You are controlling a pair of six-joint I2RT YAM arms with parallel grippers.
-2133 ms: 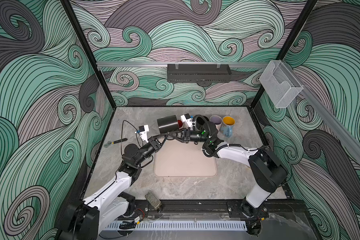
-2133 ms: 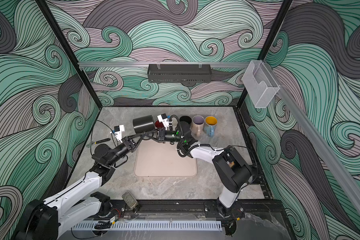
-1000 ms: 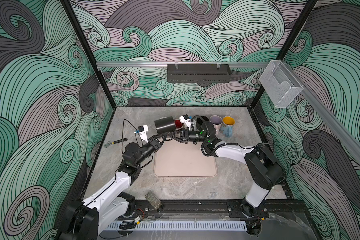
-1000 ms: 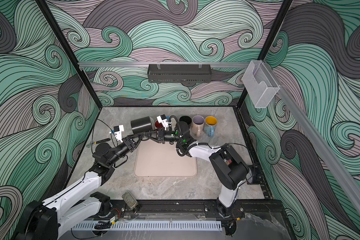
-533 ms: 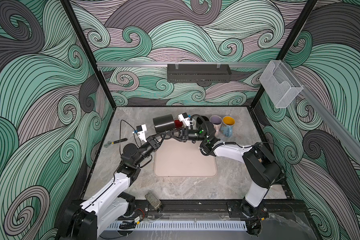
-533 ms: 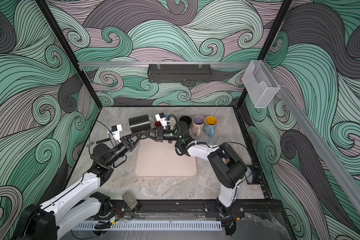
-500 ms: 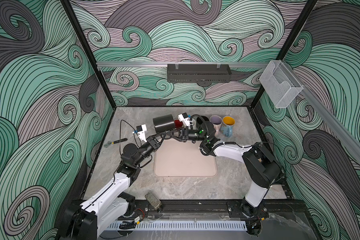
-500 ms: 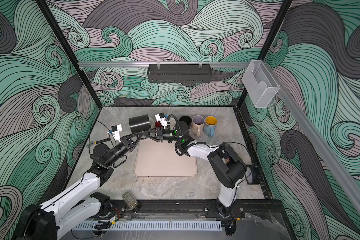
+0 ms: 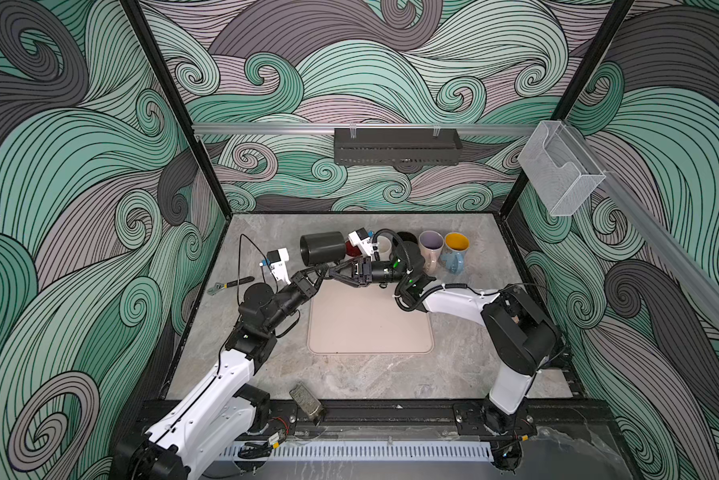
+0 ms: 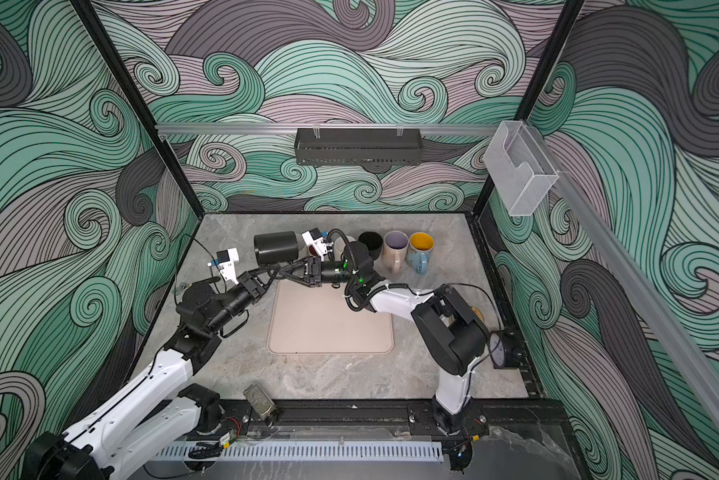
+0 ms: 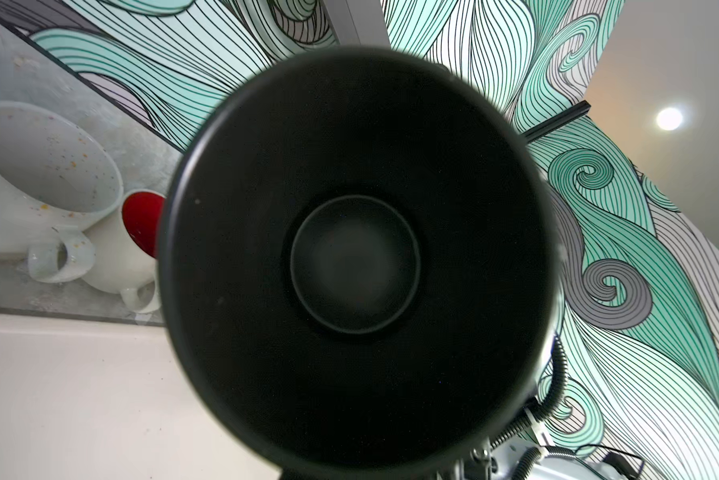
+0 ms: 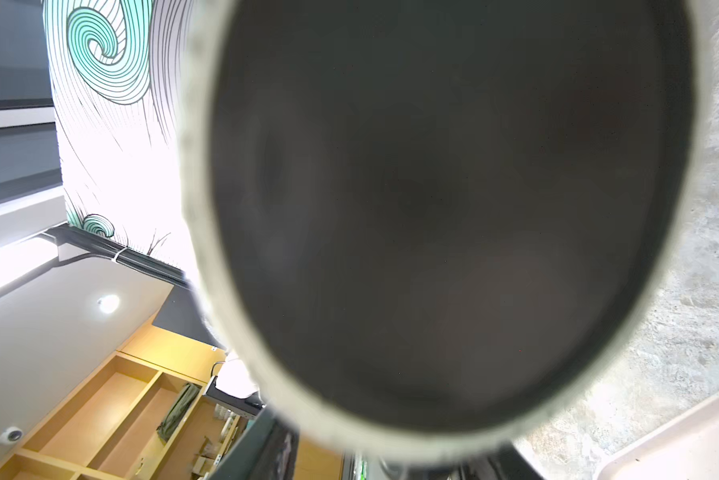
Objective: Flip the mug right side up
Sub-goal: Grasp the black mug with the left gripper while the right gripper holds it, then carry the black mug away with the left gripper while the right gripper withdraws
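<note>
Progress stands at roughly the halfway mark, by my reading. I see the glossy black ceramic mug (image 9: 322,248) clear of the grey stone-pattern table (image 9: 466,365). It lies on its side in the air above the far edge of the beige rectangular mat (image 9: 370,324), with its mouth toward the left arm. It is neither inverted nor upright. What remains, as I judge it, is a further quarter turn to bring the mouth up, then setting the mug down on its base.

Left gripper (image 9: 323,270): the jaws are closed tight at the mug's underside and hold it. Whether they hold the handle or the lower rim I cannot tell. The left wrist camera looks straight into the mug's mouth to the inner floor.

Right gripper (image 9: 338,272): the tips sit just beside the left ones, under the mug toward its base. The mug's pale-ringed base fills the right wrist view. These jaws stand about half open and are opening; I cannot tell whether they hold anything.
</note>
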